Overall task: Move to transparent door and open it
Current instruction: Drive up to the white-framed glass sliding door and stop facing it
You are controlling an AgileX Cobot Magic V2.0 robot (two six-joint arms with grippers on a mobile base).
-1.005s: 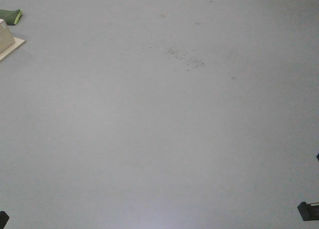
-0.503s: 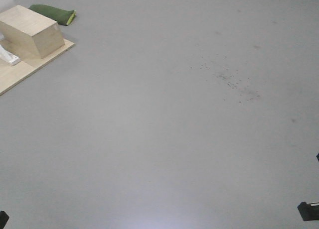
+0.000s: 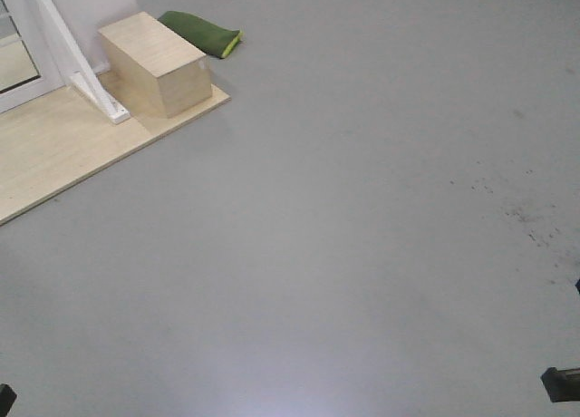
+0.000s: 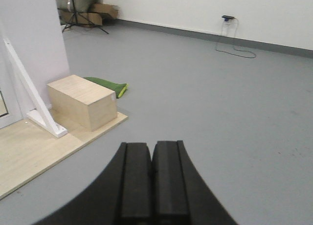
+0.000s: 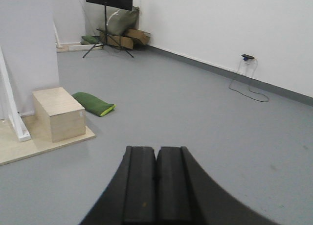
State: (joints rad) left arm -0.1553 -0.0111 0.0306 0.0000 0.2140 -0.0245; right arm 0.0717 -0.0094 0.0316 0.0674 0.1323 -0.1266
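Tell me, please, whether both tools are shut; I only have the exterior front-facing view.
Observer: Yes, the left tool and the right tool are each pressed closed, holding nothing.
Operator: Thanks. What stands beyond the flat green cushion?
Observer: A black tripod stand beside brown cardboard boxes, against the far white wall.
Operator: Anything farther right?
Observer: A thin dark cable trails across the grey floor from a dark plug on the wall.

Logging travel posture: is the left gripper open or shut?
Shut. The left gripper shows its two black fingers pressed together, only a seam between them, nothing held.
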